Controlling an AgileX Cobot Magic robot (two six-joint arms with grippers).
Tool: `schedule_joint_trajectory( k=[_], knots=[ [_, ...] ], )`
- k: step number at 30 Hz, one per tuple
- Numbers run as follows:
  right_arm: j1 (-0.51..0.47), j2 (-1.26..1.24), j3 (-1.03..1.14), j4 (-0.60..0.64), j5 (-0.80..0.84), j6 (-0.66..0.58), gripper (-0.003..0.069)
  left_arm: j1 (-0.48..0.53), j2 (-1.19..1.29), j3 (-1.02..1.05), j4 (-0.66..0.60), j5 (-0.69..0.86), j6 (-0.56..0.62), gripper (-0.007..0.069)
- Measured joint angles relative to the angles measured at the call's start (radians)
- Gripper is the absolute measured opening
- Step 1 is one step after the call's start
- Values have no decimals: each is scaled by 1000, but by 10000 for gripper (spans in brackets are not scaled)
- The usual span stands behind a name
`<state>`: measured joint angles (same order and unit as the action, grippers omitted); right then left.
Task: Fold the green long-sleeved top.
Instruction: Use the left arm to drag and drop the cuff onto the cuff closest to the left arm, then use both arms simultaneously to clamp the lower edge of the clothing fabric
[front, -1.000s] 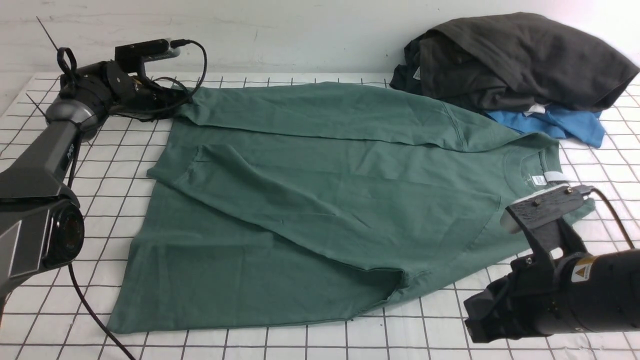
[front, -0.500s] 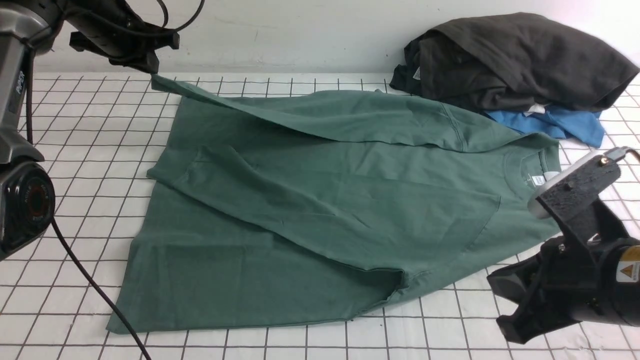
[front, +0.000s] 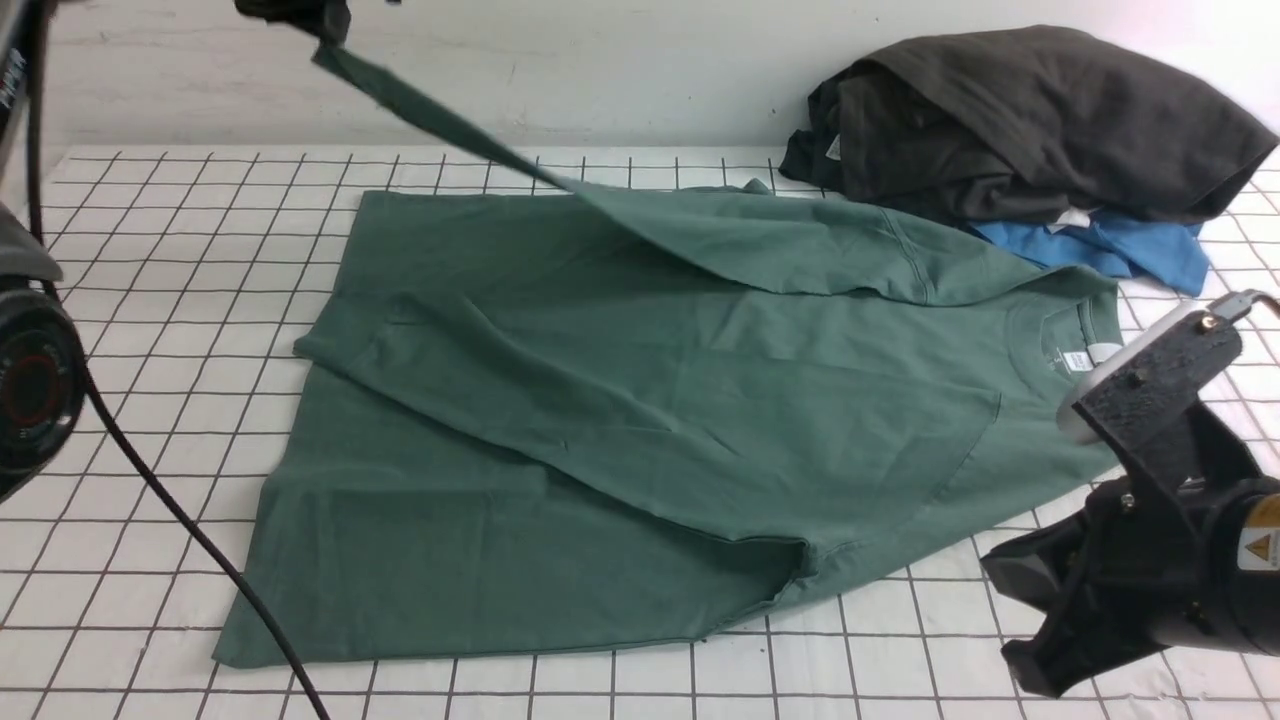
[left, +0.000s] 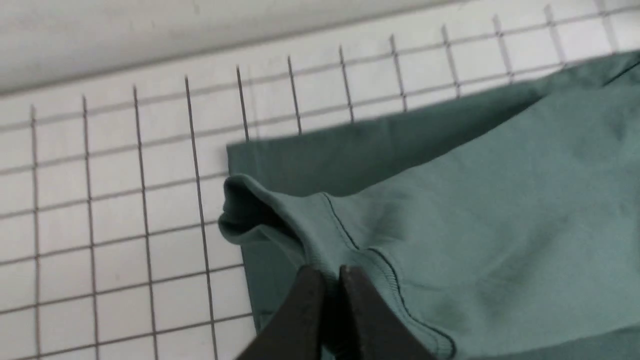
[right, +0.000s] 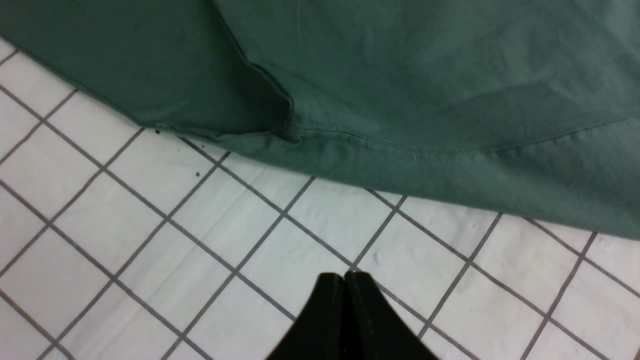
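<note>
The green long-sleeved top (front: 640, 400) lies spread on the gridded table, neck and white label (front: 1085, 355) to the right, hem to the left. My left gripper (front: 325, 25) is shut on the ribbed cuff (left: 370, 265) of the far sleeve (front: 450, 115) and holds it high above the table's back left, the sleeve stretched taut. The near sleeve lies folded across the body. My right gripper (right: 344, 276) is shut and empty above bare table by the top's near right edge (right: 400, 170). The chest logo is hidden.
A dark grey-black garment (front: 1030, 120) is piled at the back right over a small blue garment (front: 1110, 250). A white wall (front: 600, 60) runs behind the table. A black cable (front: 200, 550) hangs down the left side.
My left gripper rose from the table's back left, lifting the far sleeve by its cuff until it stretched off the top. My right arm lifted and shifted right, then held still.
</note>
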<state>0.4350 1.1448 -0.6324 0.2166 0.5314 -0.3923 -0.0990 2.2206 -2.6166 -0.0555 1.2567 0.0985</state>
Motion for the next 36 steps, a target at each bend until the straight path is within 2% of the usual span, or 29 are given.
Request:
schedule_joint_trajectory(
  k=[2, 4, 9, 12, 17, 18, 20, 21, 22, 23, 24, 25, 26, 28, 33, 36],
  knots=[
    [0, 0, 0, -11, 0, 0, -10, -4, -54, 58, 11, -4, 1, 5],
    [0, 0, 0, -42, -11, -2, -10, -5, -113, 228, 26, -5, 1, 5],
    [0, 0, 0, -56, -31, -3, -10, -3, -88, 605, 68, -13, 1, 5],
    [0, 0, 0, -56, -34, -3, -10, -5, -74, 750, 111, -69, 1, 6],
    [0, 0, 0, -56, -49, -3, -10, -6, -82, 793, 145, -81, 3, 49],
    [0, 0, 0, -56, -51, -3, -10, -6, -96, 793, 156, -76, 10, 102],
    [0, 0, 0, -54, -51, -3, -10, -6, -109, 793, 162, -74, 11, 148],
    [0, 0, 0, -50, -51, -3, -10, -6, -132, 793, 169, -74, 12, 221],
    [0, 0, 0, -48, -50, -3, -10, -6, -146, 793, 170, -74, 12, 249],
    [0, 0, 0, -45, -50, -3, -10, -6, -166, 795, 168, -73, 12, 312],
    [0, 0, 0, -44, -50, -3, -10, -6, -169, 795, 168, -73, 12, 312],
    [0, 0, 0, -44, -50, -3, -10, -6, -191, 802, 158, -74, 12, 369],
    [0, 0, 0, -44, -50, -3, -10, -6, -203, 805, 148, -74, 11, 392],
    [0, 0, 0, -41, -50, -3, -10, -13, -212, 807, 144, -78, 10, 414],
    [0, 0, 0, -8, -20, -3, -10, -19, -216, 820, 112, -56, 26, 412],
    [0, 0, 0, -3, 63, -5, -10, -27, -267, 928, 56, -51, 78, 405]
  ],
)
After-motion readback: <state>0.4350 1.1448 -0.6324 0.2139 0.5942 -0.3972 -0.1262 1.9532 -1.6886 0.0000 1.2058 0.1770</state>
